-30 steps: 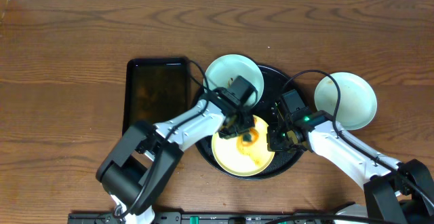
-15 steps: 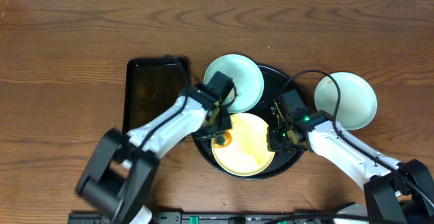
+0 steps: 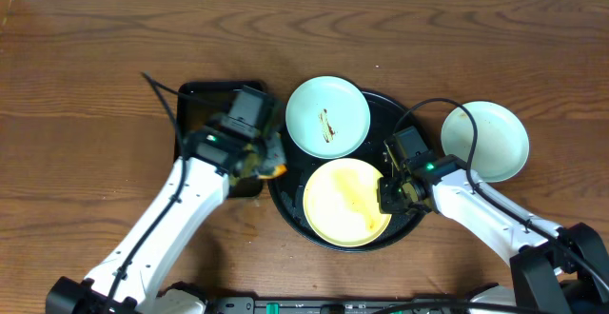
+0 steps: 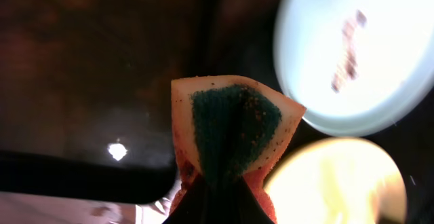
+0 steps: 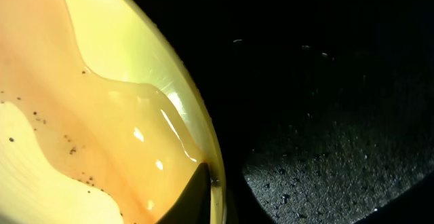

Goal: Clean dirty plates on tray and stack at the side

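Overhead: brown wood tabletop fills the frame. A round black tray sits centre, w/ a smaller rectangular tray touching its left edge. On the round one, the yellow plate lies lower centre w/ a brownish wet film across it. The smeared mint plate sits just above it (dark streak mid-plate). A second mint plate lies off the tray at right, on bare wood. The left gripper is over the seam btwn the two trays, fingers pinched on an orange sponge w/ green scrub face. The right gripper is at the yellow plate's right rim, fingers clamped on that rim per the right wrist view.
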### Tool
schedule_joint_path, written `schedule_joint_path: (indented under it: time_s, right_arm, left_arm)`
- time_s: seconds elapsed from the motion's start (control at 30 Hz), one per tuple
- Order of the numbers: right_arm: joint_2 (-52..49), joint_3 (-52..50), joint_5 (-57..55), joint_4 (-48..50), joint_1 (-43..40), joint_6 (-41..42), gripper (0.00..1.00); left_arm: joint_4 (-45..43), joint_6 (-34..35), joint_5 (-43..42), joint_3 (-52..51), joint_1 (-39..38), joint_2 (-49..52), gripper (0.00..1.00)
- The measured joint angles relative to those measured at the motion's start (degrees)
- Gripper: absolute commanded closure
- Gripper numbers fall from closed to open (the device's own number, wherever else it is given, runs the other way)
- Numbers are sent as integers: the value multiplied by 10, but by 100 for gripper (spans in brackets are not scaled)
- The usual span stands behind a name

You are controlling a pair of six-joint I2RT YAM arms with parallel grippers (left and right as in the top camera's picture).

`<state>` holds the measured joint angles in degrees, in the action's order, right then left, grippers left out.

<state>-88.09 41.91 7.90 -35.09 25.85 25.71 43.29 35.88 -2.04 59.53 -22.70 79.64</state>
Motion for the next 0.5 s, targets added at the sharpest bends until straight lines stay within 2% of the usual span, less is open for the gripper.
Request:
schedule_joint_path:
  time_s: [0.33, 0.5]
  right_arm:
    - [5, 1, -1, 4, 0, -3, 99]
    - [38, 17, -22, -37, 1, -16, 99]
  left_arm:
    - [-3, -24, 0, 0, 122, 0, 93]
    - [-3, -37, -20, 0, 155, 0, 92]
